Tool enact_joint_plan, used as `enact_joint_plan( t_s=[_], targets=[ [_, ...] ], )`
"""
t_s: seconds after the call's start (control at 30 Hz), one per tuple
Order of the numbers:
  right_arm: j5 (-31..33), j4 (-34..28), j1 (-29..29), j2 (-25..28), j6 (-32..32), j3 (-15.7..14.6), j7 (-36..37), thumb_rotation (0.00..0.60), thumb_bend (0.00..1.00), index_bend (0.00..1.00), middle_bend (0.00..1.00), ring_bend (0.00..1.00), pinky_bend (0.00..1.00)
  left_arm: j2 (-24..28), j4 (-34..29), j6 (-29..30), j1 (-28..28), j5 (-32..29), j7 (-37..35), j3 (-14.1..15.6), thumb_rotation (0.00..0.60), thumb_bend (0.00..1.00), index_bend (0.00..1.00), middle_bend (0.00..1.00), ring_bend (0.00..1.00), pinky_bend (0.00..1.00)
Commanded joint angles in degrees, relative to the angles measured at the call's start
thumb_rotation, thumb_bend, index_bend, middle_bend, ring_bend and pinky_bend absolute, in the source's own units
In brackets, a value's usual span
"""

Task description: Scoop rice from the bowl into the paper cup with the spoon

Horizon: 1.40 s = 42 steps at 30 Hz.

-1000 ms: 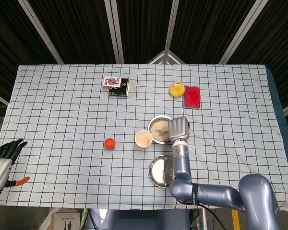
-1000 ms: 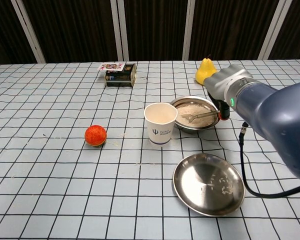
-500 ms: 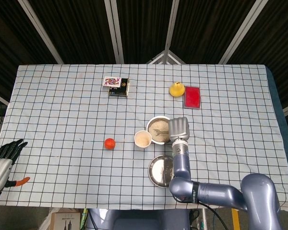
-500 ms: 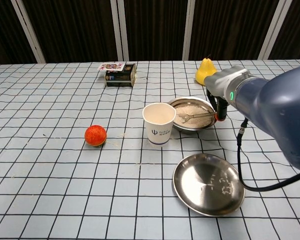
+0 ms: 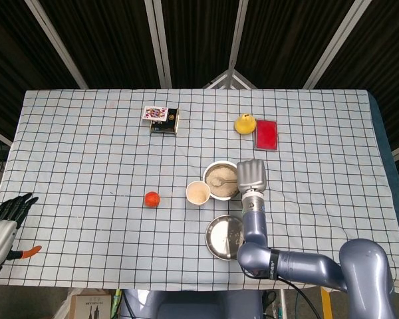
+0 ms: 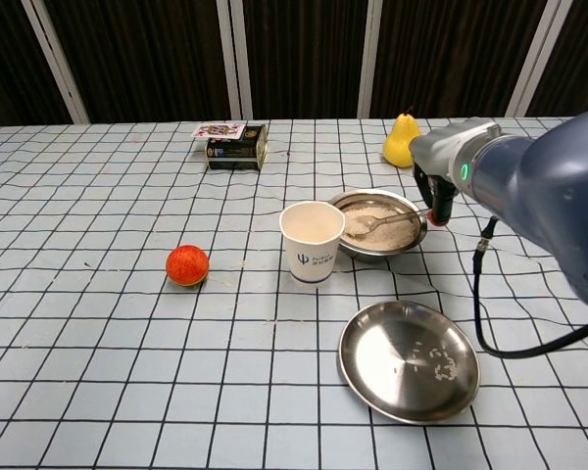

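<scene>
Right hand [image 5: 251,176] clamped on spoon [image 6: 372,222], loaded tip over bowl [image 6: 405,235] (near tabletop's middle). Tilting it before paper cup [image 6: 312,241] risks spilling rice. Left hand [image 5: 6,211] idle, fingers apart.

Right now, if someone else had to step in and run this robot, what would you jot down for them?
Right hand holds the metal spoon, its scoop resting in the rice of the steel bowl.
Left hand rests open at the table's edge, holding nothing.
White paper cup stands upright just left of the bowl.
Done: spoon is gripped and in the rice.
Left: lift a scoop and tip it into the cup.
</scene>
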Motion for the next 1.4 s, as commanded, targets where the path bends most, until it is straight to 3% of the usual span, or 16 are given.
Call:
enact_joint_plan(
  t_s=[0.03, 1.4],
  targets=[
    [0.25, -0.42, -0.03, 0.50, 0.21, 0.06, 0.32, 0.600, 0.68, 0.66, 0.97, 1.00, 1.00, 0.00, 0.00, 0.00, 0.02, -0.04, 0.01, 0.01, 0.600, 0.00, 0.00, 0.00, 0.00, 0.00],
    [9.65, -10.68, 2.00, 7.67, 4.27, 3.02, 1.91, 0.600, 0.69, 0.66, 0.97, 1.00, 1.00, -0.01, -0.24, -0.28, 0.04, -0.42, 0.54, 0.04, 0.600, 0.00, 0.00, 0.00, 0.00, 0.00]
  ],
)
